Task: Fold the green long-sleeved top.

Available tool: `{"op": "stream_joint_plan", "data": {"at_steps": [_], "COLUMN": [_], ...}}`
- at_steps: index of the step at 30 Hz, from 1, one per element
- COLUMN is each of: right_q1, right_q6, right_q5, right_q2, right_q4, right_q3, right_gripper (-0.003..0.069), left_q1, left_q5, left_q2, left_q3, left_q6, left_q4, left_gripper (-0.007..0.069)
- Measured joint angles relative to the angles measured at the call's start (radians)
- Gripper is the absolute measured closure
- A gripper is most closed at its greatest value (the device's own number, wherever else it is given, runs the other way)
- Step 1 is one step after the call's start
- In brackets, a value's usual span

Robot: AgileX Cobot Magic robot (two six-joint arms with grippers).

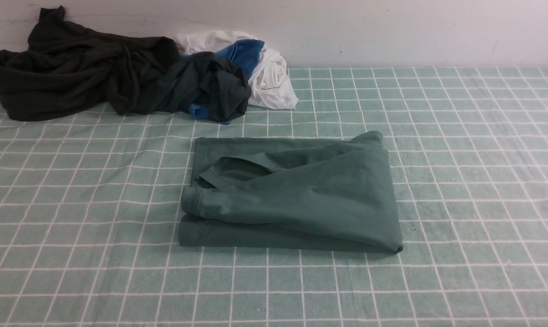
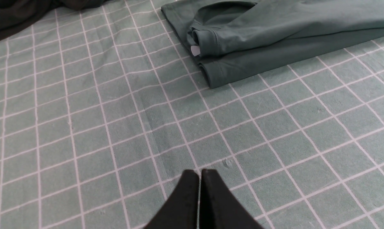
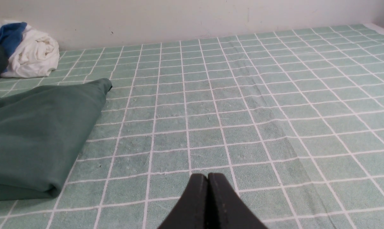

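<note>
The green long-sleeved top (image 1: 296, 195) lies folded in a flat rectangular bundle in the middle of the checked table, a cuffed sleeve laid across its upper layer. Its folded edge and cuff (image 2: 208, 41) show in the left wrist view, and one end of the bundle (image 3: 36, 136) shows in the right wrist view. My left gripper (image 2: 200, 173) is shut and empty, hovering over bare cloth well short of the top. Away to the top's right side, my right gripper (image 3: 208, 176) is also shut on nothing. Neither arm shows in the front view.
A very dark olive-black garment (image 1: 65, 68) is heaped at the back left against the wall. Beside it lie a dark teal-grey garment with blue cloth (image 1: 210, 86) and a white garment (image 1: 269, 77). The green checked tablecloth (image 1: 460, 181) covers the whole table.
</note>
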Motion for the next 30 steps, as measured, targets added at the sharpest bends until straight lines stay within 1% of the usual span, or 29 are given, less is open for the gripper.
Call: {"op": "stream_joint_plan", "data": {"at_steps": [18, 21, 24, 27, 28, 29, 30], "right_q1": [0.000, 0.000, 0.000, 0.000, 0.000, 0.000, -0.001], "right_q6": [0.000, 0.000, 0.000, 0.000, 0.000, 0.000, 0.000], "right_q5": [0.000, 0.000, 0.000, 0.001, 0.001, 0.001, 0.001], "right_q2": [0.000, 0.000, 0.000, 0.000, 0.000, 0.000, 0.000], "right_q4": [0.000, 0.000, 0.000, 0.000, 0.000, 0.000, 0.000], "right_q3": [0.000, 0.000, 0.000, 0.000, 0.000, 0.000, 0.000], "right_gripper": [0.0673, 0.0673, 0.0673, 0.0673, 0.0673, 0.0673, 0.0673], "left_q1": [0.000, 0.000, 0.000, 0.020, 0.042, 0.047, 0.085], "left_q5": [0.000, -0.013, -0.073, -0.271, -0.364, -0.396, -0.493], "left_q2": [0.000, 0.000, 0.000, -0.001, -0.006, -0.009, -0.020], "left_q3": [0.000, 0.001, 0.007, 0.044, 0.077, 0.084, 0.137], "left_q6": [0.000, 0.000, 0.000, 0.000, -0.001, -0.001, -0.001], "left_q4": [0.000, 0.028, 0.042, 0.042, 0.042, 0.042, 0.041], "left_gripper": [0.0627, 0.0627, 0.0627, 0.0627, 0.0627, 0.0627, 0.0627]}}
